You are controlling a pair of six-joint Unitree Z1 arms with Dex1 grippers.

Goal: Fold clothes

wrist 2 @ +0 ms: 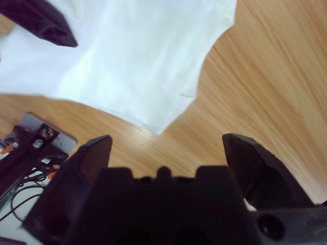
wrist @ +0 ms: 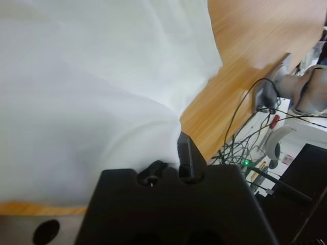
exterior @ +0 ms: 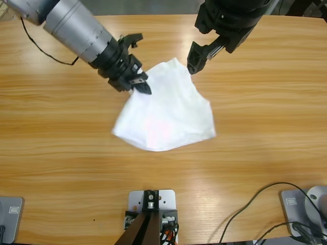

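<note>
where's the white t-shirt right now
In the high view, the T-shirt is spread out mid-table, partly lifted, its upper-left edge at the left gripper, the right gripper above its top corner.

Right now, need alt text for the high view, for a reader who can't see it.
A spread-out white T-shirt is mid-table, partly lifted off the long wooden table. The left gripper pinches its upper-left edge, while the right gripper hovers open, just above the shirt's top corner.

T-shirt (exterior: 166, 117): thin, soft white cloth, matt, loosely creased. Table (exterior: 265, 102): wood, smooth, light sheen, visible grain. Left gripper (exterior: 140, 84) and right gripper (wrist 2: 166, 148): black plastic, matt. Arm housing (exterior: 76, 28) behind left gripper: silver-grey metal, satin.
</note>
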